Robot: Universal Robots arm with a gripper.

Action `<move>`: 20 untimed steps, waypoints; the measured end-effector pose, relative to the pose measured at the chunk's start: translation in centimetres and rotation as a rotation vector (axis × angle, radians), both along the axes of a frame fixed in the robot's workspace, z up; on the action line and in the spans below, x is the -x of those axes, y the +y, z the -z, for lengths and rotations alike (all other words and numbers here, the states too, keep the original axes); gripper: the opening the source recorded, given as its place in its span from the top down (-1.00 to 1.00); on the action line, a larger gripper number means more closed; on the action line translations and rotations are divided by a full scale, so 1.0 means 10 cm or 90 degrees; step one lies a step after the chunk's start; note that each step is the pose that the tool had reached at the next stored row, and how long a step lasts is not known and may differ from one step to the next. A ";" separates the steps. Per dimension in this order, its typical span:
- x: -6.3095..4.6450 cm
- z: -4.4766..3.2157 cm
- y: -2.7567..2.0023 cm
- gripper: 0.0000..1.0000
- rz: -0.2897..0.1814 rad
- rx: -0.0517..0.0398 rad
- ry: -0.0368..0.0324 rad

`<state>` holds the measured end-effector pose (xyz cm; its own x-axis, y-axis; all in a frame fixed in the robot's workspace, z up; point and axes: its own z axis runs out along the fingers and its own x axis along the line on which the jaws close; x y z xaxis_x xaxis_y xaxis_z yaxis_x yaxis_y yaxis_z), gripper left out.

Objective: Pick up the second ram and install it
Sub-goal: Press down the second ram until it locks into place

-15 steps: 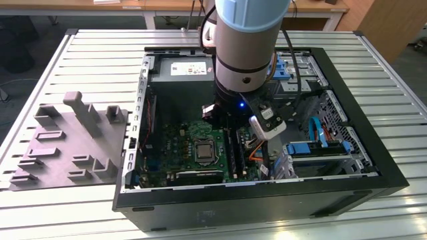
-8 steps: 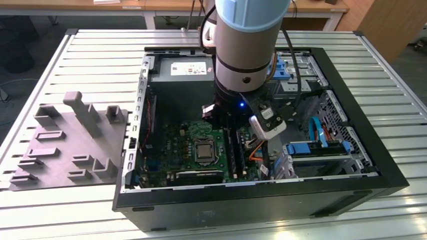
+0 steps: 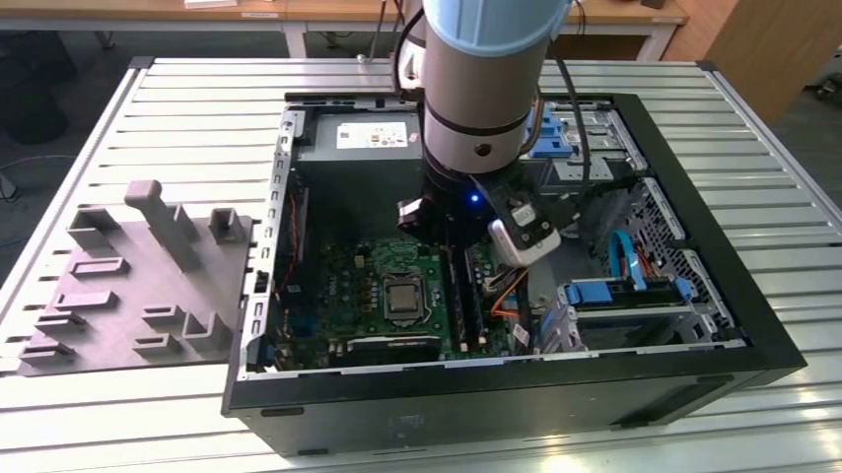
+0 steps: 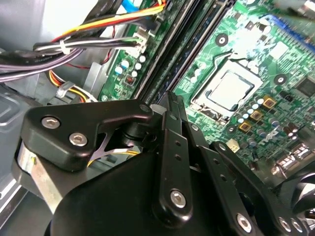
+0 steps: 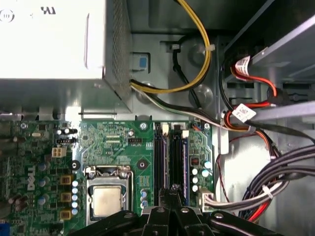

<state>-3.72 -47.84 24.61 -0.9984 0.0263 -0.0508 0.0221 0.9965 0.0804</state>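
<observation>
At the left of the exterior view a grey foam tray (image 3: 132,286) lies on the slatted surface (image 3: 184,118). To its right stands the open computer case (image 3: 736,325), where the claw (image 3: 455,235) hangs low over the memory slots (image 5: 167,157). It is clenched. The step looks like seating. The second ram (image 5: 186,167) seems to be the blue-edged stick standing on edge in the rightmost slot, its long axis along the slots, pointing towards the power supply (image 5: 54,44). Seating calls for even, square pressure.
</observation>
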 end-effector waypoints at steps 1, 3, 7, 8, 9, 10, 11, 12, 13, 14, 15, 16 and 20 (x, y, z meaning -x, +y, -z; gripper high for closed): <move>0.00 0.002 0.016 0.79 0.000 0.0000 0.0000; 0.00 0.007 0.047 0.79 0.000 0.0000 0.0000; 0.00 0.015 0.116 0.79 0.000 0.0000 0.0000; 0.00 0.017 0.133 0.79 0.000 0.0000 0.0000; 0.00 0.020 0.150 0.79 0.000 0.0000 0.0000; 0.00 0.023 0.165 0.79 0.000 0.0000 0.0000; 0.00 0.027 0.176 0.79 0.000 -0.0001 0.0000; 0.00 0.032 0.185 0.79 0.000 -0.0001 0.0000; -0.01 0.038 0.193 0.79 0.000 -0.0001 0.0000; -0.01 0.045 0.206 0.79 0.000 -0.0001 0.0000; -0.01 0.053 0.220 0.79 0.000 -0.0001 0.0000; -0.01 0.065 0.229 0.79 0.000 -0.0002 0.0000; -0.01 0.128 0.259 0.79 0.000 -0.0002 0.0000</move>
<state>-3.60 -45.26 23.33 -0.9984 0.0263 -0.0508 0.0221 0.9965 0.0807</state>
